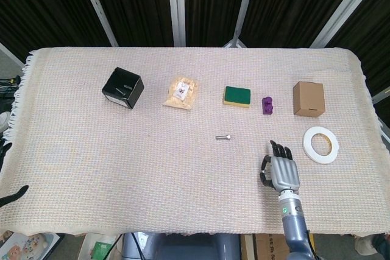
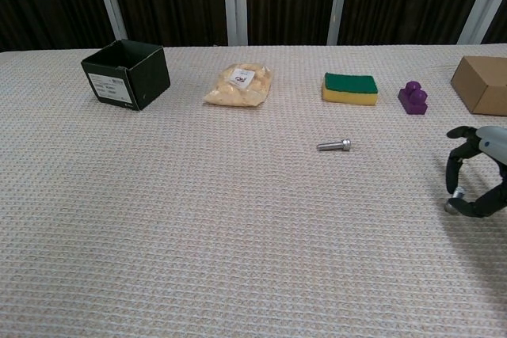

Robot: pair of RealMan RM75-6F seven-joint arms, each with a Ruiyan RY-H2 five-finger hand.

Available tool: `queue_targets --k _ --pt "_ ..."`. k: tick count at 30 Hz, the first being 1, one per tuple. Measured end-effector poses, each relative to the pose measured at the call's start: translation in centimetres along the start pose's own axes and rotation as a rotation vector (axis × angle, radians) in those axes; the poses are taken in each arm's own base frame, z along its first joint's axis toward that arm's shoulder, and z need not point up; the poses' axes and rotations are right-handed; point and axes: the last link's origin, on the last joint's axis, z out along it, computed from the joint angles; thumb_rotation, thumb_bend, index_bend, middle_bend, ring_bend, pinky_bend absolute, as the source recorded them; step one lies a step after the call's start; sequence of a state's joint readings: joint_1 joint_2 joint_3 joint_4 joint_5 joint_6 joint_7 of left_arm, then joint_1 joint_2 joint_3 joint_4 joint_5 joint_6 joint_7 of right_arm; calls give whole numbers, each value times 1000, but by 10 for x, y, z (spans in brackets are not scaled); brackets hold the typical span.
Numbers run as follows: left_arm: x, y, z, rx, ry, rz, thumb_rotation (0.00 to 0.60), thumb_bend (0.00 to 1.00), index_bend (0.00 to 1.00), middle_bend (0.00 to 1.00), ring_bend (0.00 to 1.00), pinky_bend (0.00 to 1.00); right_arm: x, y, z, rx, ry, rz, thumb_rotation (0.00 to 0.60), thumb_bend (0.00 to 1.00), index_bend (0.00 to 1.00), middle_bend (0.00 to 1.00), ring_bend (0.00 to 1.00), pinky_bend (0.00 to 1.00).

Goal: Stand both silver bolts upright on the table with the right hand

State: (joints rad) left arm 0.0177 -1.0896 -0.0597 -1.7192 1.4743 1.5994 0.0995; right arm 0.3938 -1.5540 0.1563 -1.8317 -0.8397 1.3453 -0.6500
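The right hand (image 1: pixel 281 172) was positioned over the cloth-covered table (image 1: pixel 91 162) near its front edge, fingers curved and apart, with a small silver bolt visibly held. One silver bolt (image 1: pixel 223 137) lay on its side on the cloth, well apart from that hand, in front of the green-and-yellow sponge (image 1: pixel 236 96). A second bolt was held between the right hand's fingertips. The black box (image 1: pixel 122 87) stood at the far left. The left hand was visible only at the left edge of the head view
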Motion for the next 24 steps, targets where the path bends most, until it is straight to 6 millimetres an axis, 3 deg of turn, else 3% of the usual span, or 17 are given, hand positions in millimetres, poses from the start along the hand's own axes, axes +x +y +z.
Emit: queue_targets --k 24 --pt "0 0 0 -1 0 2 600 122 119 64 0 154 4 0 2 1 4 -13 600 379 540 14 42 11"
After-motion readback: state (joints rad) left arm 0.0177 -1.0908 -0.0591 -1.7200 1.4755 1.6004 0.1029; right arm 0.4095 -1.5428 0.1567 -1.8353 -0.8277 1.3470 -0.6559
